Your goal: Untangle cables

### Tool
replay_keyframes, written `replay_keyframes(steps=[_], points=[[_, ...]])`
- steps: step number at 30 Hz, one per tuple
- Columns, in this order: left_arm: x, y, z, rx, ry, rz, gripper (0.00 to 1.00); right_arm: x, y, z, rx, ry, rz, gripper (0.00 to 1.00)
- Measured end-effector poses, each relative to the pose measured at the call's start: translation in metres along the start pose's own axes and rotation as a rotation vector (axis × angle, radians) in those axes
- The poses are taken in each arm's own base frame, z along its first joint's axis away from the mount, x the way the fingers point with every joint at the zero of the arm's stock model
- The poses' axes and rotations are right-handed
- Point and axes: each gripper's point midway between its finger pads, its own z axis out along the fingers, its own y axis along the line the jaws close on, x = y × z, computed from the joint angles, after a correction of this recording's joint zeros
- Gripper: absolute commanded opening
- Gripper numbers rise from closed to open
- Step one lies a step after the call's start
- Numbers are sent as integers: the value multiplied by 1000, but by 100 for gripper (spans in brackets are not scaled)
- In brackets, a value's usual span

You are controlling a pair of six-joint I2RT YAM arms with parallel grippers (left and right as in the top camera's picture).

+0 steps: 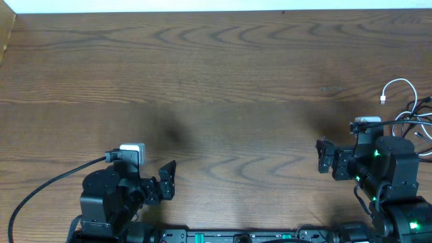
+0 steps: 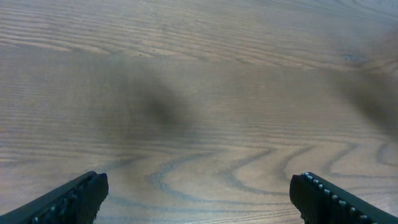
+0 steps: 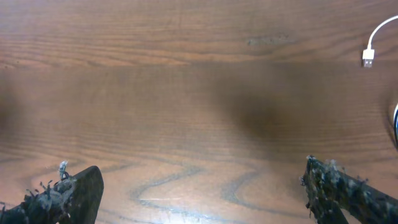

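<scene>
Toward the right edge of the overhead frame, the white cable [image 1: 398, 84] arcs on the table [image 1: 216, 74], its small plug end pointing down just above the right arm; thin dark cords [image 1: 420, 106] cross beside it at the frame's edge, and whether they belong with it or to the arm cannot be told from this height. The right wrist view catches that white cable [image 3: 378, 36] in its upper right corner, plug flat on the wood, well apart from the fingers, and a bit of dark cord at the right edge; the left wrist view shows bare wood grain and no cord at all. The right gripper [image 3: 202, 194] has its jaws spread wide, one at each lower corner, nothing between them; the left gripper [image 2: 199, 200] stands the same, wide apart and empty. Only the overhead shows both arms together, the left gripper [image 1: 167, 181] low on the left and the right gripper [image 1: 324, 156] low on the right.
</scene>
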Motion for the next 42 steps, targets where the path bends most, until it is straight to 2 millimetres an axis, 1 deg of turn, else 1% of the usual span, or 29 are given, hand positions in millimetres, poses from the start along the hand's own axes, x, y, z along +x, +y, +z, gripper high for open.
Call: replay_keyframes(steps=[7,11,14,20,26,33,38,42], points=[[0,0,0,0,0,0,98,8,-4,0,21,33,2,99],[0,0,0,0,0,0,98,4,-10,-3,54,5,6,99],[0,0,0,0,0,0,98,-4,-13,-8,67,-49,-3,99],[0,0,0,0,0,0,98,-22,-11,-22,54,-257,-40,99],[0,0,0,0,0,0,98,-28,-11,-31,36,-489,-58,99],[0,0,0,0,1,0,98,-34,-11,-32,18,-736,-67,99],[0,0,0,0,0,0,98,-45,-12,-33,15,-900,-64,99],[0,0,0,0,1,0,98,-43,-17,-22,26,-970,-57,99]])
